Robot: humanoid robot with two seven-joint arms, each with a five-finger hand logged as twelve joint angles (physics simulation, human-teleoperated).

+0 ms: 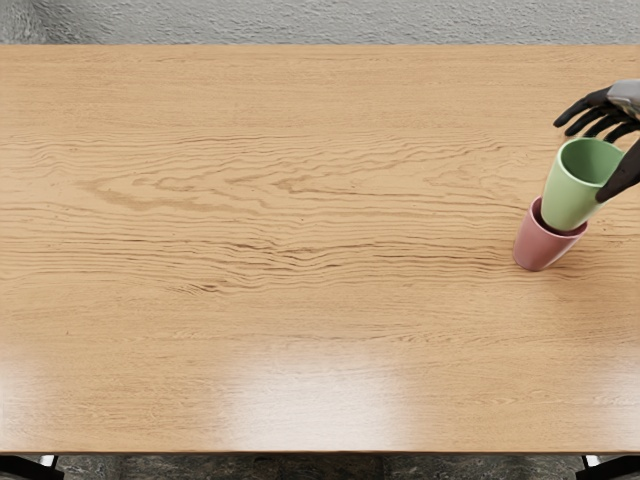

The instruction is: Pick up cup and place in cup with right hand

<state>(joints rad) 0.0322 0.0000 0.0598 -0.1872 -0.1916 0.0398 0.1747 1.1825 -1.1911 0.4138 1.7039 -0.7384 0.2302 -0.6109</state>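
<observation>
Nearest me, the wooden table (pixel 300 320) runs bare up to the pink cup (pixel 543 247), which stands toward its right side with its mouth up. Into that mouth goes the base of the green cup (pixel 570 195), the one I take to be mine to place; most of its wall rises above the pink rim. Just beyond, my right hand (pixel 626 93) comes in from the right, thumb (pixel 624 172) along the green cup's right side, fingers (pixel 582 103) spread loosely behind its rim. They are well open and I judge they grip nothing, though whether the thumb touches I can't tell. Past the table's far edge lies a rough grey surface (pixel 300 22).

I'd call this the release, the placing all but done. Next I should check that the green cup sits steady, then draw thumb and fingers straight away without catching its rim.
</observation>
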